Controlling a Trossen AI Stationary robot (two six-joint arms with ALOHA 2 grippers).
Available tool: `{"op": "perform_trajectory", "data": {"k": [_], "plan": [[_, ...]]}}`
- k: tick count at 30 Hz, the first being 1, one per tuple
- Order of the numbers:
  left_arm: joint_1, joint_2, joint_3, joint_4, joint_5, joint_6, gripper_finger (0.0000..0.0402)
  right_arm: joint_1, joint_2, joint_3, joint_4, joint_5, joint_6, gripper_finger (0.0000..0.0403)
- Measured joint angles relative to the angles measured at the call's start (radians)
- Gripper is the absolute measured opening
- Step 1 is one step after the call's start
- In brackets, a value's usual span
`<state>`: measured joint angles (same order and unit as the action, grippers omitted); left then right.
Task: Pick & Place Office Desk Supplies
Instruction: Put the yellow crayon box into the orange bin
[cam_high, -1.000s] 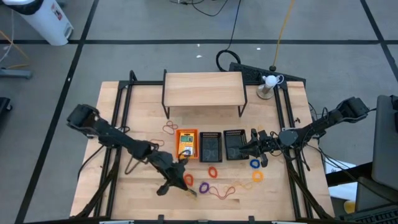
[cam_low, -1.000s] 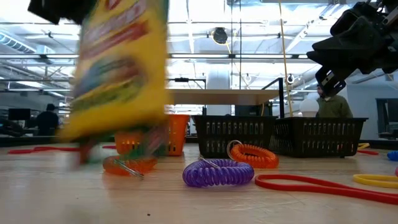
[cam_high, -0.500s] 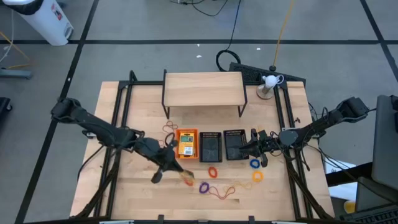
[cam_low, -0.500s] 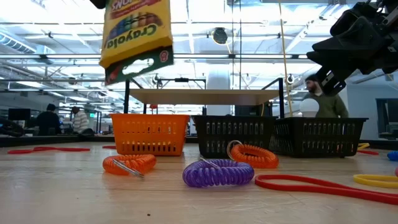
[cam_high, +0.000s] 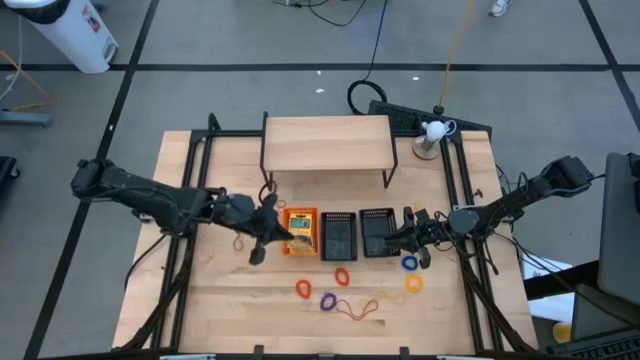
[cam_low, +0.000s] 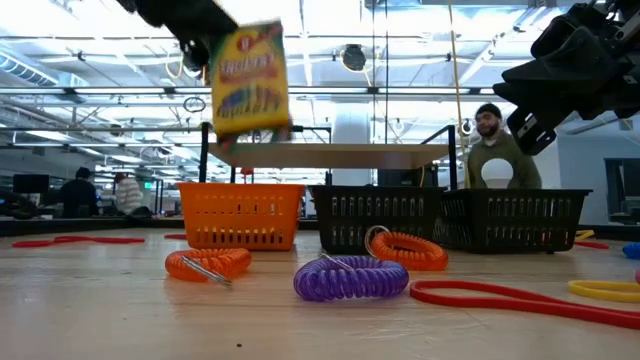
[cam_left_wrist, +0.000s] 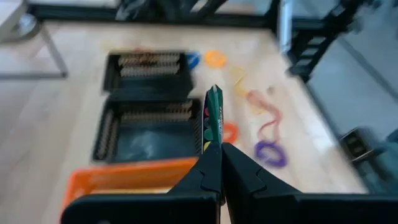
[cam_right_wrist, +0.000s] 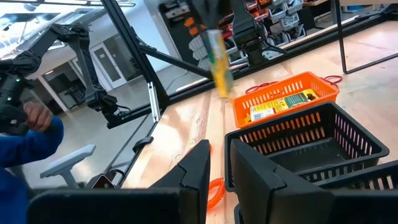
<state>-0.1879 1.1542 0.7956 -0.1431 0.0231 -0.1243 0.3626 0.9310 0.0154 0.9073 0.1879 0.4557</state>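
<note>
On the wooden table (cam_high: 200, 300), the left gripper (cam_high: 283, 232) is pinching 1 crayon box (cam_low: 250, 80) above the orange tray (cam_high: 301, 231), likely to drop it there; the right gripper (cam_high: 392, 240), fingers slightly apart, is waiting rightward.

Both arms are dark, slim, six-jointed limbs with bulky black housings at the joints, the left arm (cam_high: 150, 200) at 9 o'clock and the right arm (cam_high: 520, 200) at 3 o'clock, each ending in two matte black, wedge-shaped fingers (cam_left_wrist: 205, 177) with flat inner faces.
</note>
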Motion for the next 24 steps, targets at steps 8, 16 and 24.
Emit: {"op": "perform_trajectory", "data": {"k": [8,16,24], "plan": [[0.085,0.007,0.000,-0.079,0.001,0.023,0.0000,0.000,0.000,0.000,0.000,0.000,-0.004,0.0059],[0.100,0.016,0.000,-0.100,0.029,0.014,0.0000,0.000,0.000,0.000,-0.001,0.000,-0.004,0.0059],[0.081,0.083,-0.002,-0.099,0.032,-0.008,0.0000,0.000,0.000,0.000,-0.003,0.000,-0.004,0.0059]]}}
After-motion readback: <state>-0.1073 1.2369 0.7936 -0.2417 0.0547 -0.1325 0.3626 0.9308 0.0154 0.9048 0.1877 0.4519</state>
